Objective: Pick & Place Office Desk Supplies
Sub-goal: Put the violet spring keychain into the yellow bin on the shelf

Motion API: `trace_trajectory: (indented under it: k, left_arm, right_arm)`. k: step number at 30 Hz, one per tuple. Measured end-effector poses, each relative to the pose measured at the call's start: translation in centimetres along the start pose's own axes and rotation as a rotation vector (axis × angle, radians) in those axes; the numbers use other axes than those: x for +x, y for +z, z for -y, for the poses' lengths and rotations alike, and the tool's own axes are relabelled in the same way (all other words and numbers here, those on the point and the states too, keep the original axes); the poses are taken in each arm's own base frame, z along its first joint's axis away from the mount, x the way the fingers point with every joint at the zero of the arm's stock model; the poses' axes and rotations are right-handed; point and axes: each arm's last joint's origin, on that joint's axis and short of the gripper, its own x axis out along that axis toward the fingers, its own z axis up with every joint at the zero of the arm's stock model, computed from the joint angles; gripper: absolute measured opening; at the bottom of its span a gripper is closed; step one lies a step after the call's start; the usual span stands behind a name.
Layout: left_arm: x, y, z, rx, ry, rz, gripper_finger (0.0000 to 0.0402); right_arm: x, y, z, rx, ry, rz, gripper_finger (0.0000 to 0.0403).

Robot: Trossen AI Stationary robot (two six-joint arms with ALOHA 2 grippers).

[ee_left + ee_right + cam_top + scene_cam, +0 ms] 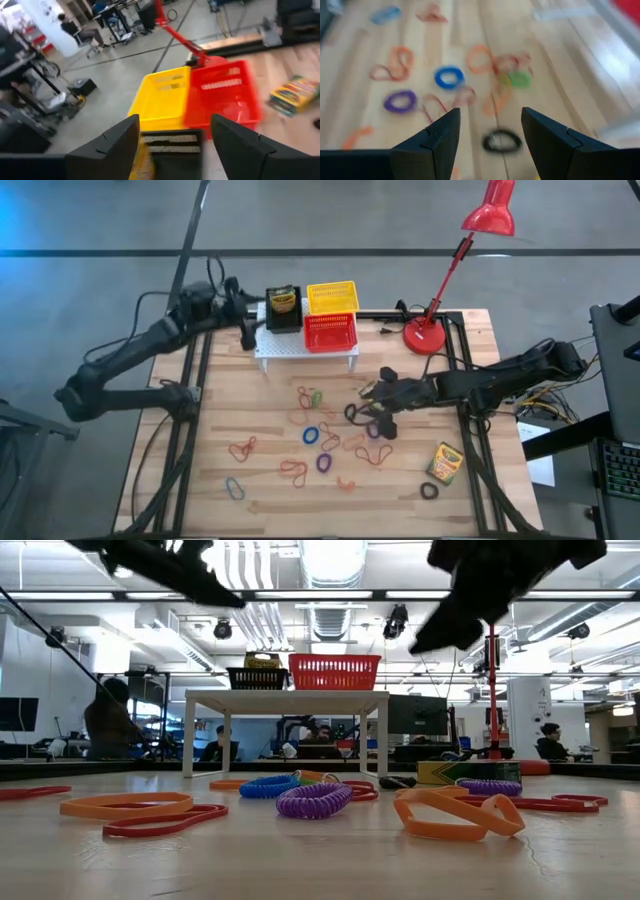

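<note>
My left gripper (252,322) hovers open at the left end of the white rack (300,352), beside the black basket (283,315) that holds a yellow-and-green crayon box (283,301). In the left wrist view the black basket (172,142) lies between the open fingers, with the yellow basket (160,100) and the red basket (222,97) beyond it. All three baskets stand on the rack. My right gripper (372,395) is open above the coloured elastic loops (318,435) lying flat on the table. A black loop (501,141) sits just ahead of its fingers. A second crayon box (444,463) lies on the table.
The red desk lamp (428,335) stands at the table's far right, its arm slanting up over the far edge. Loops are scattered over the middle of the wooden table (270,520). In the low view the rack (285,700) stands behind the loops, and people sit in the room beyond.
</note>
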Motion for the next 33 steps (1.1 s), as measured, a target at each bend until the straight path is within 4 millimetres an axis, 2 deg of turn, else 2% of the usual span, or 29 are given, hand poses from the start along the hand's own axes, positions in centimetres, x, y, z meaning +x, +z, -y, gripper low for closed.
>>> trace_trajectory:
  k: [3,8,13,17,23,25,29,33]
  left_arm:
    - [-0.2,1.9,4.1,0.044,-0.016,-0.020,0.0235]
    - [-1.2,4.0,12.1,0.101,-0.046,-0.030,0.0225]
    - [-3.4,4.1,20.4,0.131,-0.063,-0.009,0.0217]
    - [-4.5,2.9,25.2,0.101,-0.052,0.010,0.0210]
    - [-3.3,0.9,28.9,-0.025,-0.064,-0.047,0.0200]
    - [-2.6,0.2,29.8,-0.009,-0.061,-0.071,0.0196]
    - [-1.2,-0.6,30.9,0.002,-0.043,-0.086,0.0190]
    - [0.0,-0.9,31.2,-0.027,-0.017,-0.088,0.0184]
  right_arm:
    - [0.0,-0.8,0.2,0.031,-0.019,-0.063,0.0205]
    - [1.0,-3.7,-0.6,-0.019,0.004,-0.168,0.0205]
    - [2.0,-6.5,-1.3,-0.031,0.014,-0.249,0.0205]
    - [3.3,-7.8,-2.0,-0.063,0.040,-0.247,0.0205]
    - [5.0,-8.7,-2.2,-0.095,0.022,-0.301,0.0205]
    - [5.5,-8.8,-2.4,-0.115,0.021,-0.318,0.0204]
    - [6.4,-9.2,-2.6,-0.153,0.054,-0.365,0.0186]
    - [6.7,-9.3,-2.7,-0.168,0.073,-0.381,0.0144]
